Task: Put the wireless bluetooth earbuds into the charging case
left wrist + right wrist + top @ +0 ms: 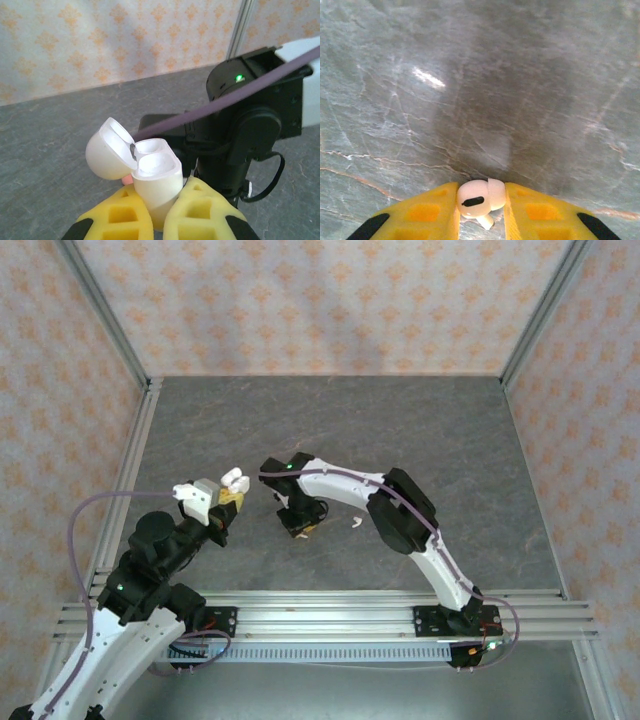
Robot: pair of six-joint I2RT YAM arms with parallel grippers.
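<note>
Jaws, top view: left jaws pinch the white charging case [232,481], lid flipped open, above the grey marbled desk [450,440], left of centre. The right jaws point down nr centre, w/ a second tiny white earbud [354,526] on the desk just beside them.

Left wrist: glossy pebble-shaped case w/ two rounded wells, wedged btwn yellow pads [120,220].

Right wrist: yellow jaws clamp a smooth white earbud [479,197], dark oval slot facing cam, just over veined stone.
</note>
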